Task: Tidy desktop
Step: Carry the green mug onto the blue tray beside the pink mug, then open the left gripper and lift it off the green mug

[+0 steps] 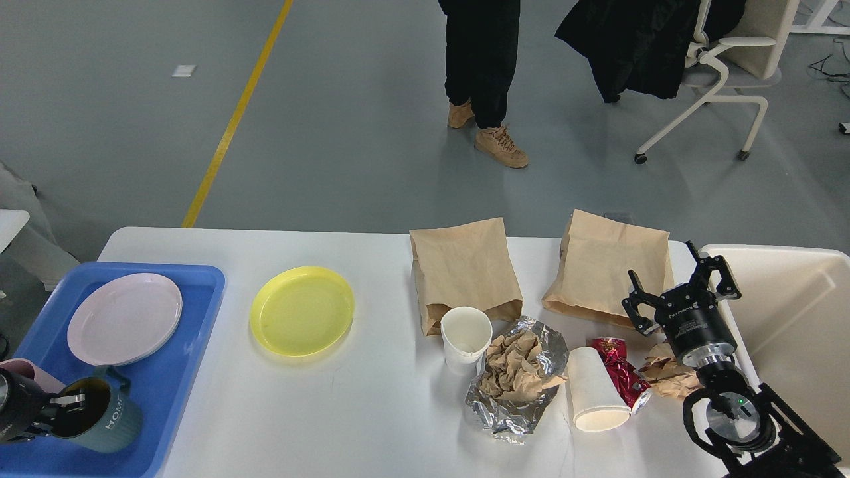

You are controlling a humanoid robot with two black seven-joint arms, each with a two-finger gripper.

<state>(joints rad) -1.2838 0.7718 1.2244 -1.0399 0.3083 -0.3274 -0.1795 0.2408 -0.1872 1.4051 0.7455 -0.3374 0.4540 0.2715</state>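
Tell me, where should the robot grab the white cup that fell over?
Probably around its middle, coming straight down from above. The tipped cup lies on its side on the desktop, open mouth toward the robot, so its round wall faces up. The open right hand is nearest. A red wrapper touches its right side, so the fingers may brush it.

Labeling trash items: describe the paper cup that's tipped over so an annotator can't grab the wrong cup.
On the white desktop, go to the litter cluster at its right end, in front of the two brown paper bags. The tipped paper cup lies on its side between the crumpled foil sheet and a red wrapper, mouth toward the near edge. The other white cup, further left, stands upright.
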